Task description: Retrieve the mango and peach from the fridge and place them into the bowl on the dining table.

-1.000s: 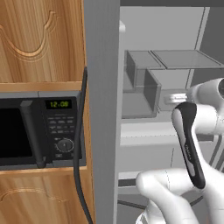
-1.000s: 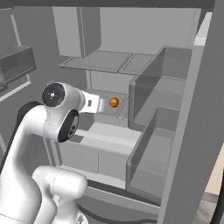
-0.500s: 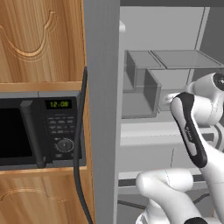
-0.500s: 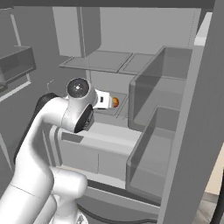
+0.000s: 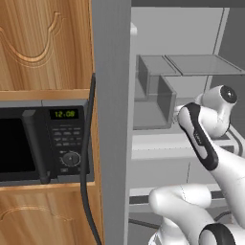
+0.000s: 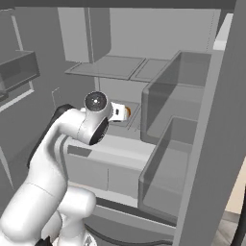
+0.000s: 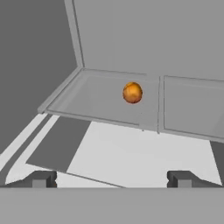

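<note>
We are reaching into the open fridge (image 6: pixel 158 57) for a small round orange fruit (image 7: pixel 132 92) that sits alone on a pale grey shelf (image 7: pixel 100 103), near the seam between two shelf panels and a little back from the front edge. From its small size and red-orange tint we judge it to be the peach, though we cannot be sure. Our gripper (image 7: pixel 112 178) hangs in front of the shelf with its jaws spread wide and empty, well apart from the fruit. To do this well, we bring the hand forward and slightly to the right so the fruit centres between the tips, staying just above the shelf lip. We close only once the tips straddle the fruit's widest part, since a round fruit could roll off if nudged.
</note>
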Controlling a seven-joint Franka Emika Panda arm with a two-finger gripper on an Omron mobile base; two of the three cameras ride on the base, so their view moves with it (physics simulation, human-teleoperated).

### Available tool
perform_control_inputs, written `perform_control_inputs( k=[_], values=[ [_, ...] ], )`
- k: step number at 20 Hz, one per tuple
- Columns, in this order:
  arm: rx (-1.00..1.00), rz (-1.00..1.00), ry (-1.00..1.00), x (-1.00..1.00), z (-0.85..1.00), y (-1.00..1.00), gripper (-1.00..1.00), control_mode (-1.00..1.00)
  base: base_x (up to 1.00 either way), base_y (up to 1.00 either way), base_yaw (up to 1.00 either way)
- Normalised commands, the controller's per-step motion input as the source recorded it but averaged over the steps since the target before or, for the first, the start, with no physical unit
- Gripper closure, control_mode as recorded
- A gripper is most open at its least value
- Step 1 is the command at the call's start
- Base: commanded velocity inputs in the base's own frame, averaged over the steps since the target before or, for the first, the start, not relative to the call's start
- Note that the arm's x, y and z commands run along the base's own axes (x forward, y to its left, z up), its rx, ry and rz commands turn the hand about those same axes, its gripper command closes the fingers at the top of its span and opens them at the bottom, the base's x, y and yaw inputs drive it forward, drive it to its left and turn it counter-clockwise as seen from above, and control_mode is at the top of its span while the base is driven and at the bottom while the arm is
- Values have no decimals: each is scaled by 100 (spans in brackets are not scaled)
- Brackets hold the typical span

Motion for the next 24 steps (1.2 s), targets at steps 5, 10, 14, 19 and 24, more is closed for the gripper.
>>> perform_control_inputs(
  k=[5,10,14,19,24],
  values=[
    [0,0,0,52,-20,0,-100,-100,0,0,0],
    [0,0,0,51,-16,0,-100,-100,0,0,0],
    [0,0,0,48,-20,0,-100,-100,0,0,0],
    [0,0,0,44,-21,0,-100,-100,0,0,0],
    [0,0,0,46,-20,-2,-100,-100,0,0,0]
  ],
)
